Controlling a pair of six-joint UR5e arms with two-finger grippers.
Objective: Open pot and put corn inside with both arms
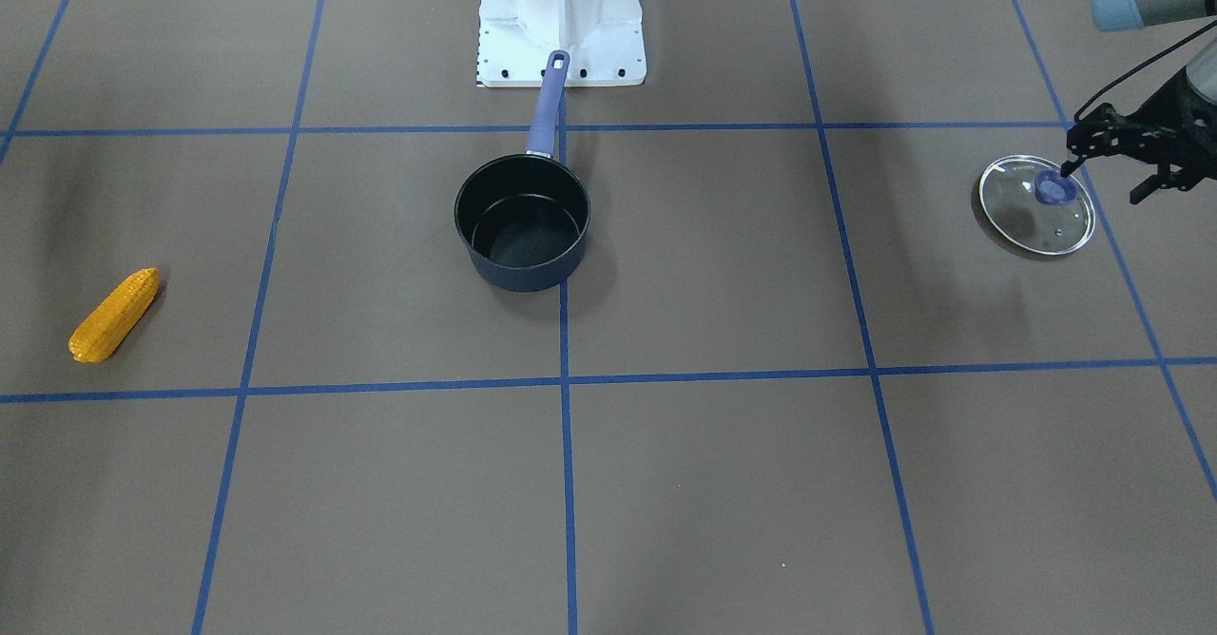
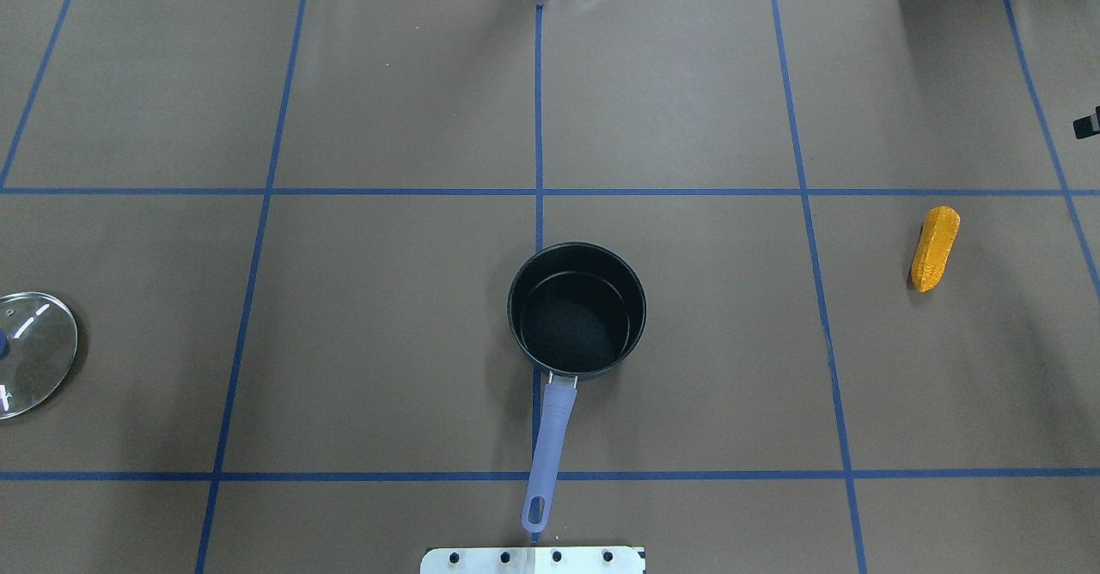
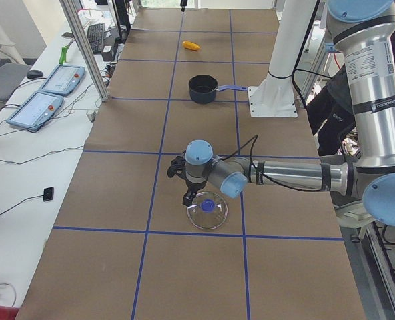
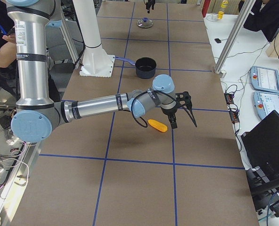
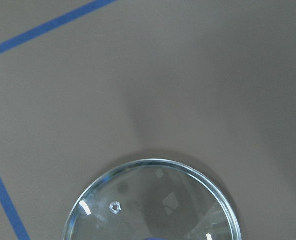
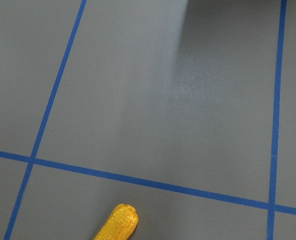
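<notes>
Likely light, stiff, bumpy corn (image 4: 157, 125) near right tool (image 4: 184, 121) (spread): pinch mid-cob crosswise. Left tool (image 1: 1103, 183) spread.

The tabletop (image 1: 713, 264) is matt brown, ruled into a grid by blue tape lines (image 1: 704, 127). The pot (image 1: 521, 226) is dark navy outside and black inside, with a purple-blue handle (image 1: 546, 107). Just past the pot's handle end, the base (image 1: 561, 17) is white. The corn (image 1: 114, 315) is yellow-orange with bumpy kernel texture. The lid (image 1: 1022, 212) is clear glass with a blue knob (image 1: 1053, 188). The left end effector (image 1: 1101, 183) is black.
</notes>
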